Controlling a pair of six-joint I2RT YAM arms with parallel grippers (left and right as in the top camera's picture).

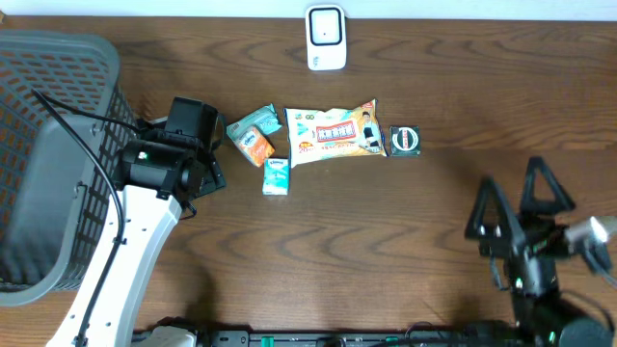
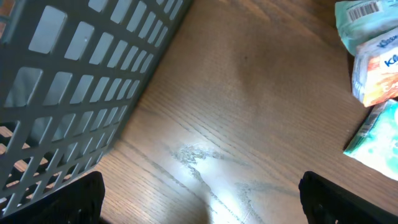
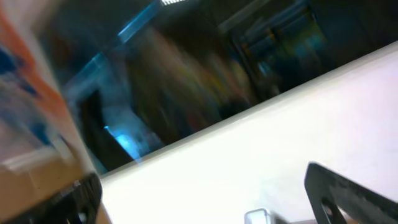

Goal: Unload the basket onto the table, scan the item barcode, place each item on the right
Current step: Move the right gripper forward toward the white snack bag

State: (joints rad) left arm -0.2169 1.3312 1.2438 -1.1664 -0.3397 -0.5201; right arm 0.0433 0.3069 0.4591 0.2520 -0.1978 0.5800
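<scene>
- Note left end effector [image 2: 199, 202] spread, empty; right end effector [image 1: 516, 198] likewise.
- Find teal tissue pack [image 1: 255, 123] at 3 o'clock of left end effector.
- Pinch pack edges; turn barcode toward scanner [image 1: 326, 37] at bench [image 1: 386, 251] 12 o'clock.

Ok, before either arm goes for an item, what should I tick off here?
1. Left gripper open and empty: ok.
2. Right gripper open and empty: ok.
3. White box-shaped scanner unobstructed at the table's far edge: ok.
4. Barcode showing on the teal soft plastic pack: ok, visible in the left wrist view.
5. Grey plastic mesh basket apart from the packs: ok.
6. Right wrist view of the table: not ok, blurred and aimed away.
</scene>
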